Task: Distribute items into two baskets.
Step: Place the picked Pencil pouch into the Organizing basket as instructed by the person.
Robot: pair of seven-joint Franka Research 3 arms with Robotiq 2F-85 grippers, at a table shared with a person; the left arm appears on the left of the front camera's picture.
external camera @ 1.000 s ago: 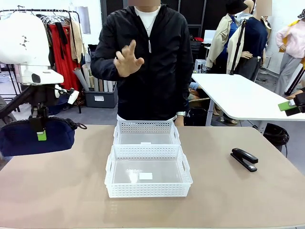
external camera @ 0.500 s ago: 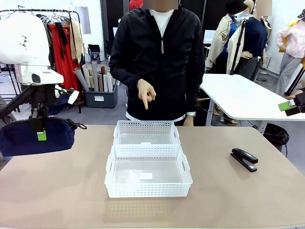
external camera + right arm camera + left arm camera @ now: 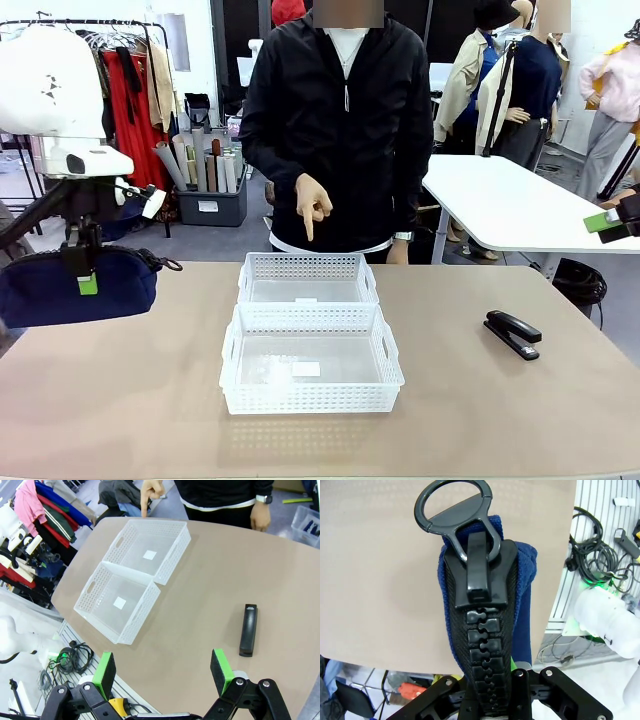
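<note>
Step in hand: pouch delivery. Left claw point(image 3: 86, 282), frame left, clamps the pouch point(image 3: 40, 292) above the surface point(image 3: 120, 400). A hand point(image 3: 312, 205) points at the upper basket point(image 3: 305, 266): carry there, release. Right claw point(image 3: 162, 672) apart; stapler point(image 3: 512, 333) lies right.

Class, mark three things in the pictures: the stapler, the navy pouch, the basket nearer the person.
stapler point(image 3: 513, 335), front view, middle of its black body.
navy pouch point(image 3: 40, 292), front view, its fabric side.
far basket point(image 3: 305, 267), front view, its far lattice wall.

The pouch point(image 3: 50, 295) is navy, stapler point(image 3: 512, 334) black, baskets point(image 3: 310, 398) white (latticed sides)
</note>
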